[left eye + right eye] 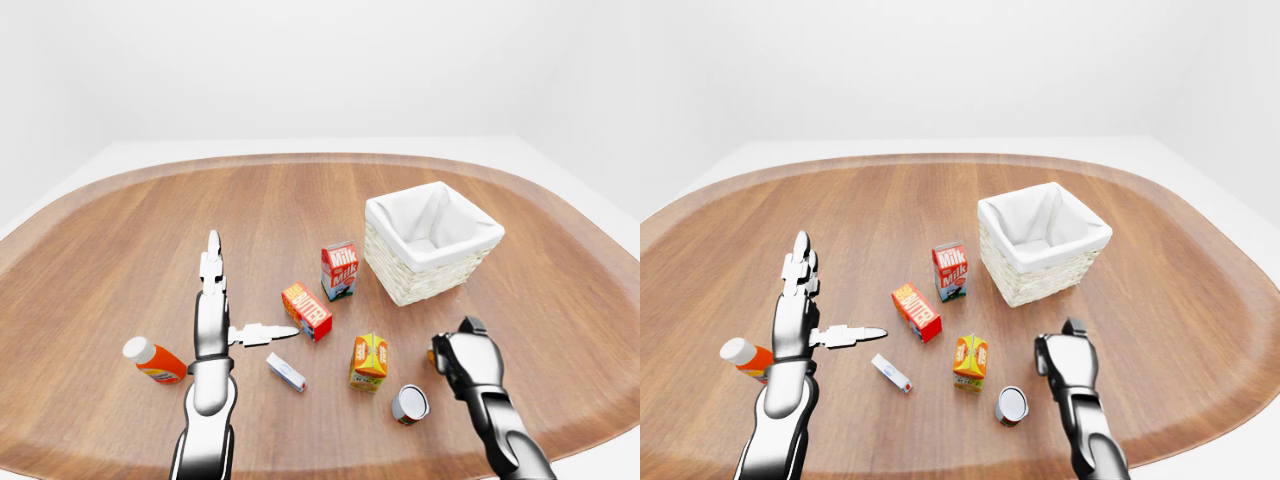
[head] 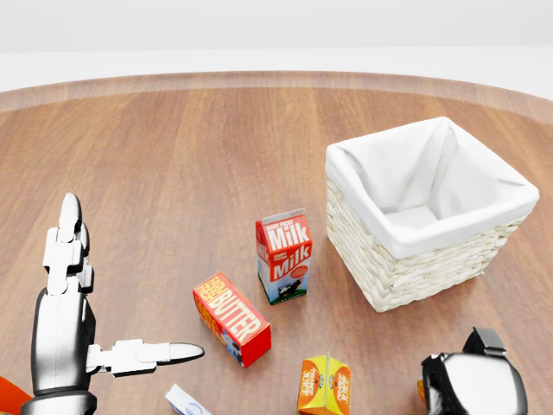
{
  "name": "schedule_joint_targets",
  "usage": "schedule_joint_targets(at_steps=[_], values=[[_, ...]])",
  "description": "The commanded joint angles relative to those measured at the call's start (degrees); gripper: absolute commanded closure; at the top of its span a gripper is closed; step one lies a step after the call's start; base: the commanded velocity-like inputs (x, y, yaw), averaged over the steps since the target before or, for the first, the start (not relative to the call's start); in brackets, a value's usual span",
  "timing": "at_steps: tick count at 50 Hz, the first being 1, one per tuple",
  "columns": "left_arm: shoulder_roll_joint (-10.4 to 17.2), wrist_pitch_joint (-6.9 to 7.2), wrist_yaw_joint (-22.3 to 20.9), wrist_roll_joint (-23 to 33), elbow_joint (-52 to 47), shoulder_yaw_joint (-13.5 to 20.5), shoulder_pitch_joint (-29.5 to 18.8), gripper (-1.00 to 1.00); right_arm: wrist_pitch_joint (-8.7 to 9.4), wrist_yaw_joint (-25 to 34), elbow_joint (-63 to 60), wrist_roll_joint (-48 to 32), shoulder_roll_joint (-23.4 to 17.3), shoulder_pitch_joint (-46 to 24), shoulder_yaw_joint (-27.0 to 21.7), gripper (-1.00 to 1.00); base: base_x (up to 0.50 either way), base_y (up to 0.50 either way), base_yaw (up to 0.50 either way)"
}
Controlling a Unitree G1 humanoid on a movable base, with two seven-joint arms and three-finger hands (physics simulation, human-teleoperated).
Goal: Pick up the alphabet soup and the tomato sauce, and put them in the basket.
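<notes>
Left-eye view: the wooden worktop (image 1: 140,230) carries a white-lined wicker basket (image 1: 432,242) on the far right. To its left stands a milk carton (image 1: 339,270), and nearer and further left lies a butter box (image 1: 307,311). Nearer still stands an orange juice carton (image 1: 369,362), with a small white box (image 1: 285,372) lying to its left. A can (image 1: 410,404) lies on its side at the near right, its silver end showing; its label cannot be read, so whether it is the alphabet soup or the tomato sauce cannot be told. At the near left lies an orange bottle (image 1: 155,361) with a white cap. The left robot hand (image 1: 213,305) is spread open over the worktop, fingers pointing far and thumb pointing right, gripping nothing. The right robot hand (image 1: 468,358) is just right of the can; a sliver of red and orange shows at its left edge, and the fingers look curled, but whether they close on anything cannot be told.

Head view: the basket (image 2: 428,216) fills the right side, the milk carton (image 2: 284,256) just left of it, the butter box (image 2: 232,318) nearer. The open left robot hand (image 2: 73,320) is at the lower left; the right robot hand (image 2: 471,385) shows its white back and dark fingers at the lower right.

Right-eye view: the can (image 1: 1012,405) lies between the juice carton (image 1: 971,362) and the right robot hand (image 1: 1068,362).
</notes>
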Motion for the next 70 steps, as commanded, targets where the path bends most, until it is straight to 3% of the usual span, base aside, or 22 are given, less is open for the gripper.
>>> schedule_joint_targets(at_steps=[1,38,55,70], values=[[0.0,0.0,0.1,-0.1,-0.3,0.1,0.1,-1.0,0.0,3.1,-9.3,3.1,1.0,2.8,-2.9,1.0,0.0,0.0,0.0],[0.0,0.0,0.1,-0.1,-0.3,0.1,0.1,-1.0,0.0,12.1,-33.2,15.5,7.7,5.7,-11.1,1.0,0.0,0.0,0.0],[0.0,0.0,0.1,-0.1,-0.3,0.1,0.1,-1.0,0.0,16.7,-40.4,19.5,9.5,3.7,-10.7,1.0,0.0,0.0,0.0],[0.0,0.0,-0.1,-0.7,-0.2,0.3,-0.4,-1.0,0.0,21.6,-44.9,21.9,8.3,-1.7,-10.3,1.0,0.0,0.0,0.0]])
